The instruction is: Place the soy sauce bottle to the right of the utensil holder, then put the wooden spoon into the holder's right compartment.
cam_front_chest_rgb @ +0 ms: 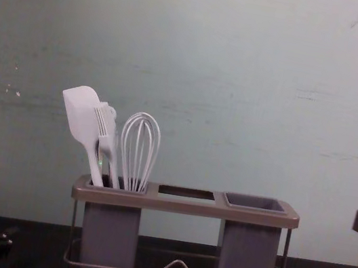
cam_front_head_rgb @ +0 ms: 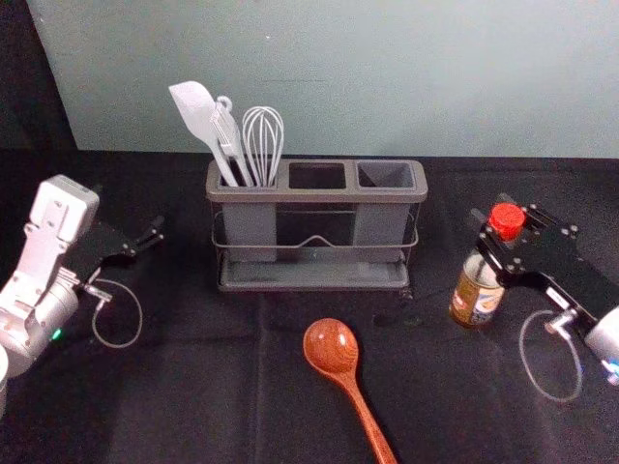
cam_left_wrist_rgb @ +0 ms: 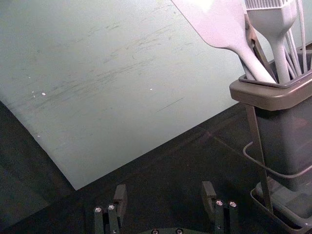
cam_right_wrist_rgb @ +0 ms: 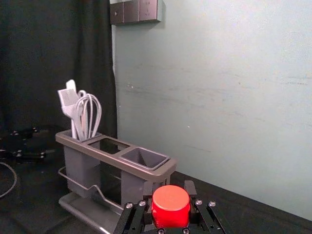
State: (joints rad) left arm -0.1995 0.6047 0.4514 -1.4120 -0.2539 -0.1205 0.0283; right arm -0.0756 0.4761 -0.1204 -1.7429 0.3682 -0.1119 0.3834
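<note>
Clear soy sauce bottle, red cap, amber label [cam_front_head_rgb: 476,293]: right of grey 3-slot utensil holder [cam_front_head_rgb: 314,195], apart. Right gripper [cam_right_wrist_rgb: 169,189], nearer of 2, clenched round bottle's neck; long axis runs down from jaws, near upright, cap up. Left gripper [cam_left_wrist_rgb: 165,187] idle left of holder, released. Reddish-brown wooden spoon [cam_front_head_rgb: 350,381] before holder, bowl toward it. Next, probably: set bottle down, let go.

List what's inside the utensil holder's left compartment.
A spatula, a brush, a whisk and another utensil, partly hidden behind the brush; the compartment's walls cover their lower ends.
</note>
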